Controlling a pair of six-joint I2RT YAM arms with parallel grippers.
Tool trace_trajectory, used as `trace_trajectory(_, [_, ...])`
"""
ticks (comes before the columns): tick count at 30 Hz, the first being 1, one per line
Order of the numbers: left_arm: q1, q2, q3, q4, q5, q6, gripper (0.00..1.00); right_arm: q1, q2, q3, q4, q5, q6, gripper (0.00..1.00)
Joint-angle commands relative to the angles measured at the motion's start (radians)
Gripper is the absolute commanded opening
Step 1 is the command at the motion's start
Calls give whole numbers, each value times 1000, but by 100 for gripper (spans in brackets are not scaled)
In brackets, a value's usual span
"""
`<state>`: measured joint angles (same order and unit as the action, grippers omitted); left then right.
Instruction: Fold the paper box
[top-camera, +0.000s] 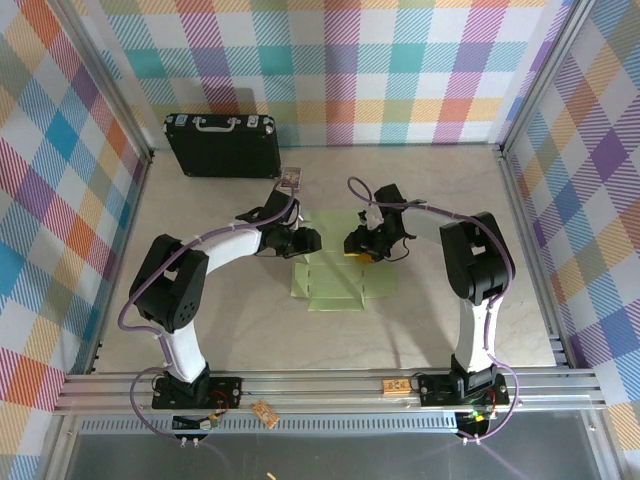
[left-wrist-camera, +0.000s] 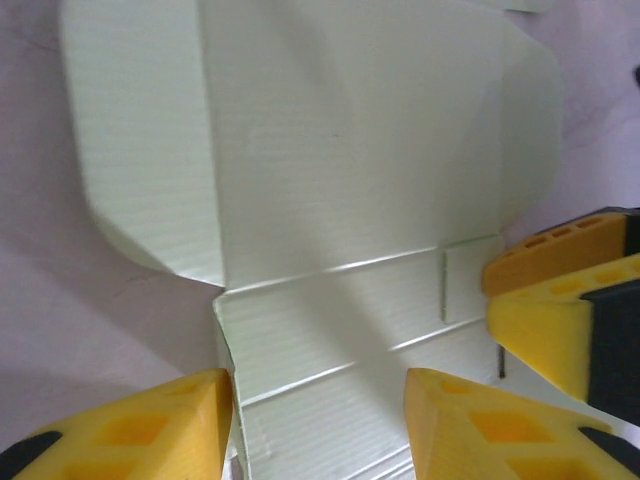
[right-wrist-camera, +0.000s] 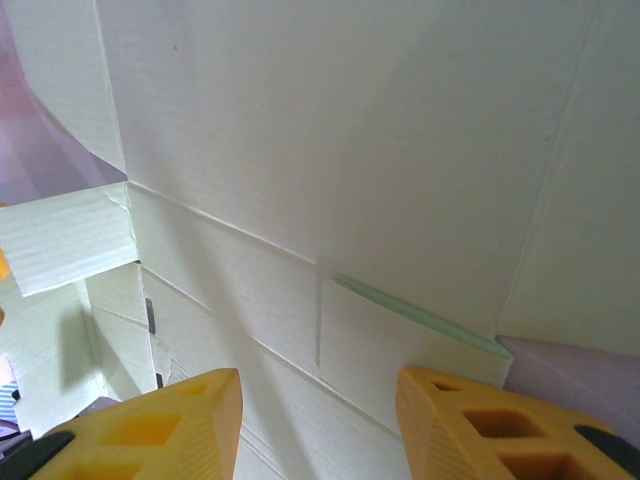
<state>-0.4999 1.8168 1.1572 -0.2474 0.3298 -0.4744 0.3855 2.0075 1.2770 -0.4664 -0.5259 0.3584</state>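
While left pincer (left-wrist-camera: 318, 388) and right pincer (right-wrist-camera: 318, 385) gape, they partly cover the paper box (top-camera: 335, 290).

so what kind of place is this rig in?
Probably a robot test cell in a lab: plaid-print walls box in the table, the left arm and right arm are bolted to an aluminium rail at its near edge, and props like the paper box and black case sit on it.

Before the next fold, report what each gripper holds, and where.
Nothing, as far as shows: left gripper and right gripper stand open over the box.
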Motion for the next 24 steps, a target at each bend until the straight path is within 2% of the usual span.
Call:
trace_trajectory(1, [-16, 6, 36, 40, 57, -10, 49, 4, 78, -44, -33, 81, 4, 47])
trace_trajectory(14, [-67, 138, 106, 23, 35, -21, 48, 4, 78, -45, -32, 81, 4, 47])
trace_trajectory(20, [-67, 153, 132, -59, -30, 0, 47, 4, 79, -45, -33, 81, 5, 47])
trace_trajectory(24, [-68, 178, 147, -89, -34, 4, 47, 5, 77, -45, -33, 79, 5, 47])
